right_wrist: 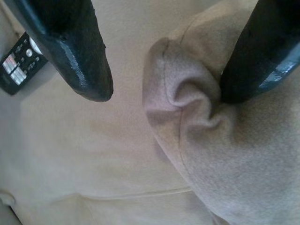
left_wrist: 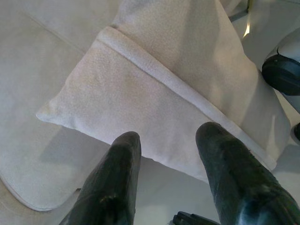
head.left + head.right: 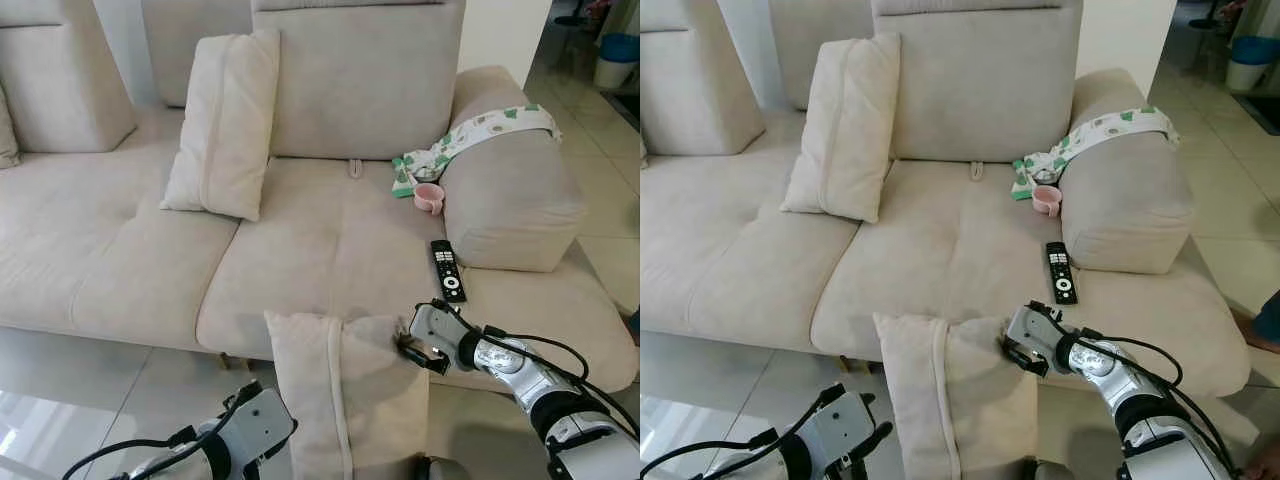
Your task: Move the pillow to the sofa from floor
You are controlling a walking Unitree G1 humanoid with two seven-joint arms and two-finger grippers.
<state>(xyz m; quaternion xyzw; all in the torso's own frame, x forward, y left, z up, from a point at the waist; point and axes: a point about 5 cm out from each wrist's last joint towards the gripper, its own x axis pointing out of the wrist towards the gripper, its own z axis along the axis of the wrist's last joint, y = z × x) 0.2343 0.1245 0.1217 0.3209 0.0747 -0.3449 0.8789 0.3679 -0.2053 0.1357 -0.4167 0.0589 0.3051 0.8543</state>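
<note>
Pillow [image 3: 345, 400] stands upright at 6 o'clock in the head view, leaning against the front edge of the sofa [image 3: 320, 250], lower part out of frame so floor contact can't be confirmed. Right pincer [image 3: 408, 345] is at the pillow's top right corner, about 5 o'clock; in the wrist view one finger [image 1: 262, 51] presses into the bunched corner fabric while the other sits apart over the seat, so the jaws are spread wide, touching but not clamping the pillow. Left pincer [image 2: 168, 154] sits low at 7 o'clock, beside the pillow's left edge; its fingers are parted and hold nothing, pointing at the pillow's seam. On the seat: black remote [image 3: 448, 270] at 3 o'clock, pink cup [image 3: 429, 197] just beyond it against the armrest [image 3: 510, 190], patterned cloth [image 3: 470, 135] draped over that armrest. A second pillow [image 3: 225, 125] leans upright against the backrest at 11 o'clock.
</note>
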